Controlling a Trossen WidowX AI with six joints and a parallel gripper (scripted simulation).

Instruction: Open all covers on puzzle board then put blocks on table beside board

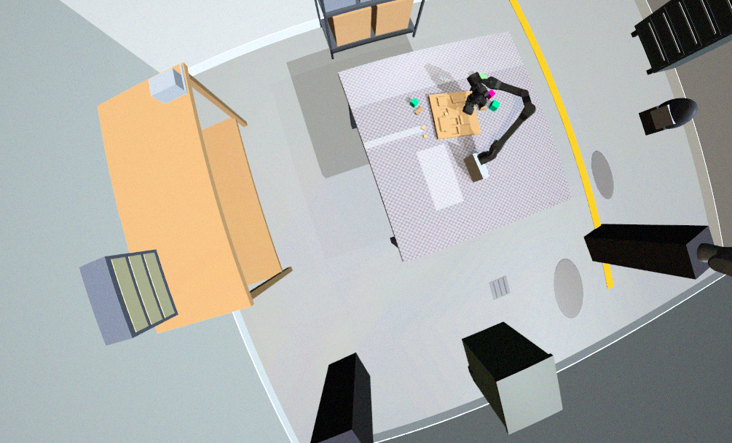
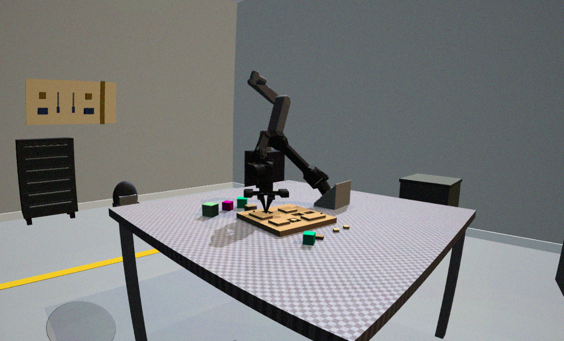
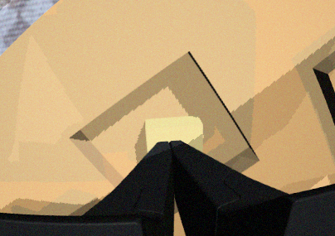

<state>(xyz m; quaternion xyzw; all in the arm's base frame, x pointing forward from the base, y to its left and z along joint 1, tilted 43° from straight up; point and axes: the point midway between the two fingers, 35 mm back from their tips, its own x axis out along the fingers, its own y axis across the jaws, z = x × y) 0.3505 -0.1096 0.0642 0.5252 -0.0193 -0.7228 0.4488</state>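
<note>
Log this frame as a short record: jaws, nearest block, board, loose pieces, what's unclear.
jaws: shut, nothing between them, over the puzzle board
nearest block: pale yellow block, inside a square well
cubes on table: magenta cube and three green ones, all off the board
small yellow blocks on table: two, off the board
unclear: whether the jaws touch the pale yellow block
</note>
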